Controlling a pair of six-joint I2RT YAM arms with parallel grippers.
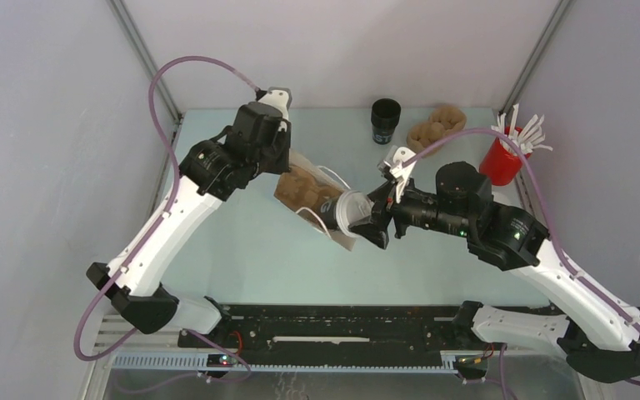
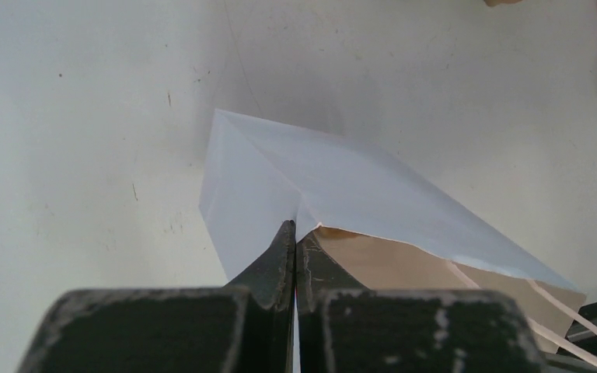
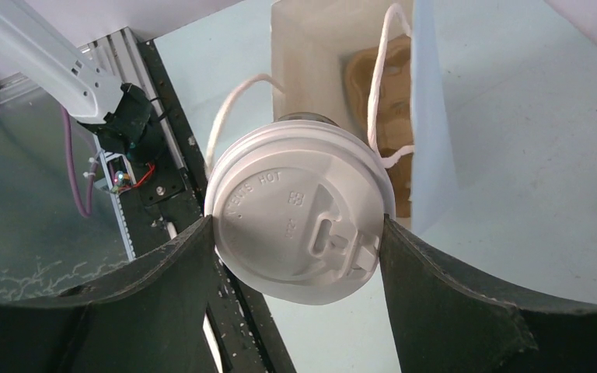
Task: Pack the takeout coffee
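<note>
The right wrist view looks into the paper bag (image 3: pixel 435 116), where a brown carrier (image 3: pixel 357 85) sits. At the bag's mouth, the right gripper (image 3: pixel 299 229) clamps the takeout coffee (image 3: pixel 295 198). The left wrist view shows the left gripper (image 2: pixel 296 233) pinched on the bag's fold.

The white-shelled, black-jointed left arm (image 1: pixel 162 229) is occupying the frame's left; the matching right arm (image 1: pixel 575 287) is occupying the lower right. A purple cable (image 1: pixel 152 93) is looping along each. The left gripper (image 2: pixel 296 233) is showing scuffed black fingers (image 2: pixel 276 264).
</note>
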